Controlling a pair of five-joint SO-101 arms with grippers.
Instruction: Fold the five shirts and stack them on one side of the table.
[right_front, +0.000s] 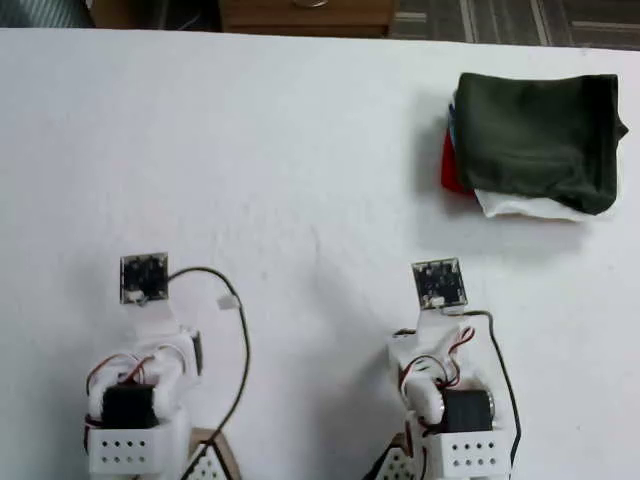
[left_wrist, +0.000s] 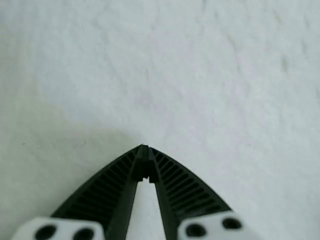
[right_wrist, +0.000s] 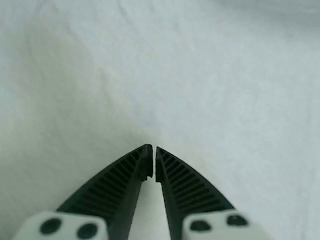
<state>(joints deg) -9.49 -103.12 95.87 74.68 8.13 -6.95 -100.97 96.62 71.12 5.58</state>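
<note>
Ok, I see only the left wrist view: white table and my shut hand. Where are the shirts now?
Observer: The stack of shirts lies at the far right side of the table, by the high view.
Operator: Which one is on top?
Observer: A dark green shirt; a red shirt and a white shirt peek out under it.
Operator: And the right hand?
Observer: The right hand is shut, empty, over bare table.

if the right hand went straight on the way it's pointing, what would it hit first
The right hand points at the bare white table, so it would most likely meet that surface first. Nothing else lies in its line, though depth is unclear.
</note>
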